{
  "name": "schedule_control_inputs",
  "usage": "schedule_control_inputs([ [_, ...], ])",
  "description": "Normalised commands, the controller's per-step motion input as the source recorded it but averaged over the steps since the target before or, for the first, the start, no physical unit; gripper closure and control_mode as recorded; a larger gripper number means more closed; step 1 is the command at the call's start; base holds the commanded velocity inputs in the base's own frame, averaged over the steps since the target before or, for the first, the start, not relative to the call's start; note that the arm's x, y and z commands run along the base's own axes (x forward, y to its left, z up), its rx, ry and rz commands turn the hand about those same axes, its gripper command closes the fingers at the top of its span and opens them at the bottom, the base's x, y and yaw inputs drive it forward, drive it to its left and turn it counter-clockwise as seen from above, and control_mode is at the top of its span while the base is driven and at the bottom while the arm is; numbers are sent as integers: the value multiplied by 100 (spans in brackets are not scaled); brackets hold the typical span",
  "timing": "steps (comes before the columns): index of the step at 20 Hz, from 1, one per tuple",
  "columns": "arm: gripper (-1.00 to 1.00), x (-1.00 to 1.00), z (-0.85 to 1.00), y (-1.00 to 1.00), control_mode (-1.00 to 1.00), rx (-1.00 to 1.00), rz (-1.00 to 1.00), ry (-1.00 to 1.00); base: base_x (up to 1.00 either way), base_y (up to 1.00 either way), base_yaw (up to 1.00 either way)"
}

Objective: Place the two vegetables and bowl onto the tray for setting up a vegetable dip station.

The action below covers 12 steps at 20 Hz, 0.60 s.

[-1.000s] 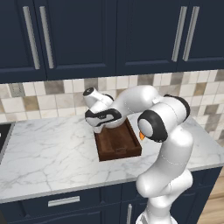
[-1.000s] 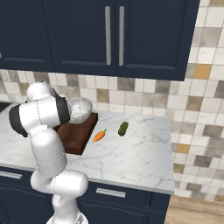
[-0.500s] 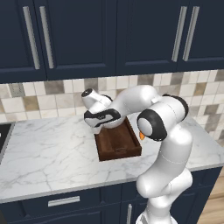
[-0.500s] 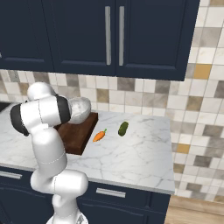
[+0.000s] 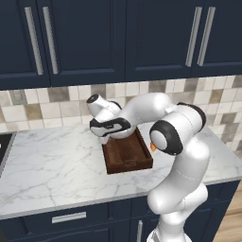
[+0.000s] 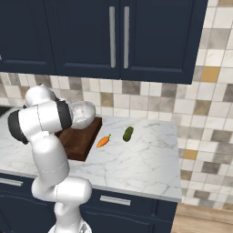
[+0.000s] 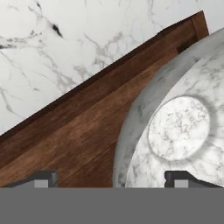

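The pale marbled bowl [image 7: 179,131] sits at the far end of the dark brown wooden tray [image 7: 83,131], also seen as bowl [image 6: 84,113] on tray [image 6: 80,142]. My gripper [image 7: 113,178] is open, its two fingertips [image 7: 43,178] standing wide on either side of the bowl's rim. In the left base view the hand hangs over the tray's [image 5: 127,156] far left corner. The orange carrot [image 6: 103,140] and the dark green cucumber [image 6: 128,133] lie on the counter right of the tray.
The white marble counter [image 6: 136,159] runs under dark blue wall cupboards [image 5: 123,38] and a tiled backsplash. A dark stove edge [image 5: 3,146] shows at the far left. The counter's right end [image 6: 175,159] lies beyond the vegetables.
The jaws have gone from shut on the bowl's rim to wide open, so the bowl is let go on the tray. The arm has barely moved.
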Motion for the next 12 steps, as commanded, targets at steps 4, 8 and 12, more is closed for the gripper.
schedule_control_inputs([
  [4,-100,-27,18,0,-100,0,-7,-1,0,0,0],
  [8,-100,-36,13,0,-100,3,-14,0,0,0,0],
  [12,-100,-36,20,0,-100,3,-15,-6,0,0,0],
])
